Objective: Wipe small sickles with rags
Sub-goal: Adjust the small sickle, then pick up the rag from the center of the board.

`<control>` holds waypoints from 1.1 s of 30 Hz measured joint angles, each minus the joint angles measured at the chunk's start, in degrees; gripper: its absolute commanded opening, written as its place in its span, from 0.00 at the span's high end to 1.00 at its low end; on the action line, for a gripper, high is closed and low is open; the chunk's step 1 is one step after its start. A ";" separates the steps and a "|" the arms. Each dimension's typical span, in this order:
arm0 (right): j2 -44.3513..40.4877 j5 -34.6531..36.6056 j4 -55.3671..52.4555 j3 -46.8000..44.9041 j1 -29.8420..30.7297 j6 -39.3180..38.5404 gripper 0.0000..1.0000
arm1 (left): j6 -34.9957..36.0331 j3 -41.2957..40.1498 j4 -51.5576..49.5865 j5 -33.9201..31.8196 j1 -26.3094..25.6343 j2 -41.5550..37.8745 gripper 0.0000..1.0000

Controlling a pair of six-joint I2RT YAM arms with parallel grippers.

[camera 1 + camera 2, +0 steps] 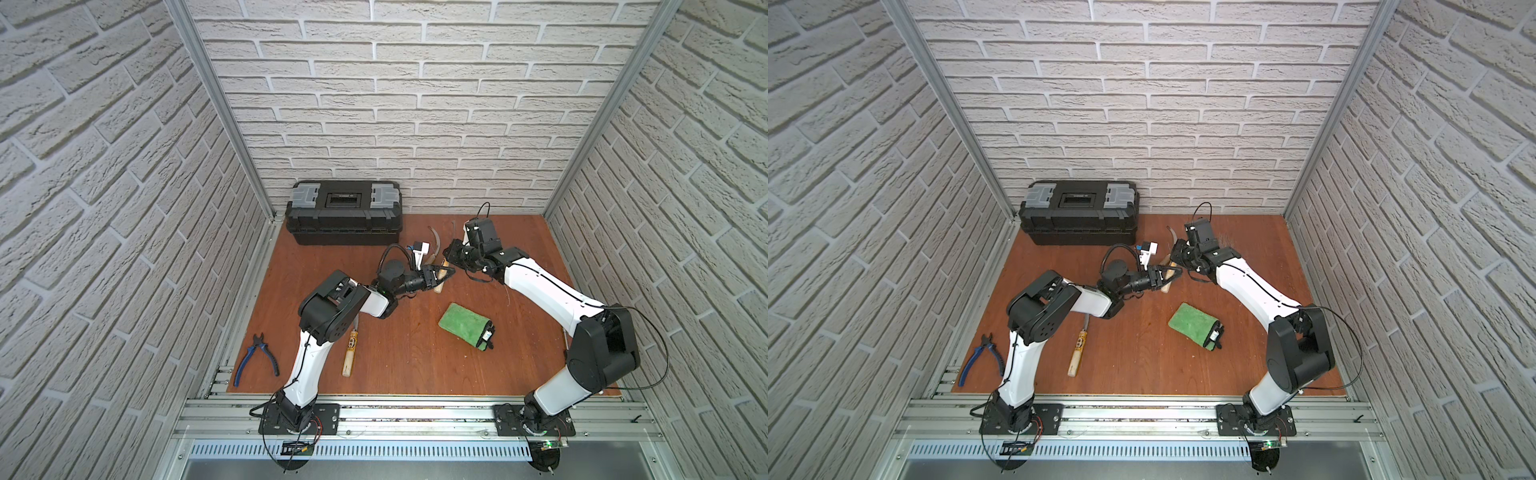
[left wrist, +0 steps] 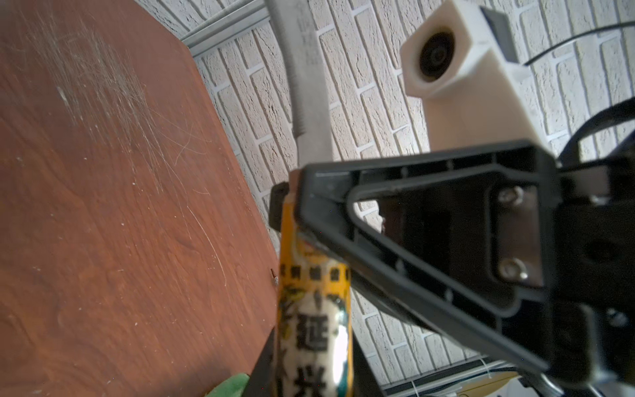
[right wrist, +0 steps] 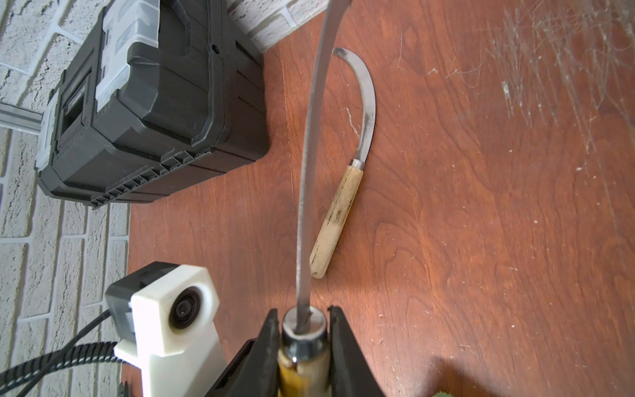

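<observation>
At seven o'clock of the bench (image 1: 395, 374) a labelled sickle (image 1: 348, 355) lies with its blade running under the left arm. The green rag (image 1: 464, 323) lies flat at four o'clock. At one o'clock the left tool (image 2: 288, 202) pinches the printed handle of a second sickle (image 3: 307, 192), and the right tool (image 3: 304, 316) pinches its metal collar. Just beyond, a third sickle (image 3: 338, 213) lies on the bench. The toolbox (image 1: 344, 212) stands at eleven o'clock.

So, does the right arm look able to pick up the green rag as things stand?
Probably not yet: the right gripper is shut on a sickle that the left gripper also grips. The rag itself lies uncovered on the table, close by.
</observation>
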 measured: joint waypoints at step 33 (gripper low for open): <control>-12.98 0.87 -36.20 -5.99 0.37 -22.84 0.38 | 0.96 -9.57 1.22 -1.90 4.52 -3.39 1.00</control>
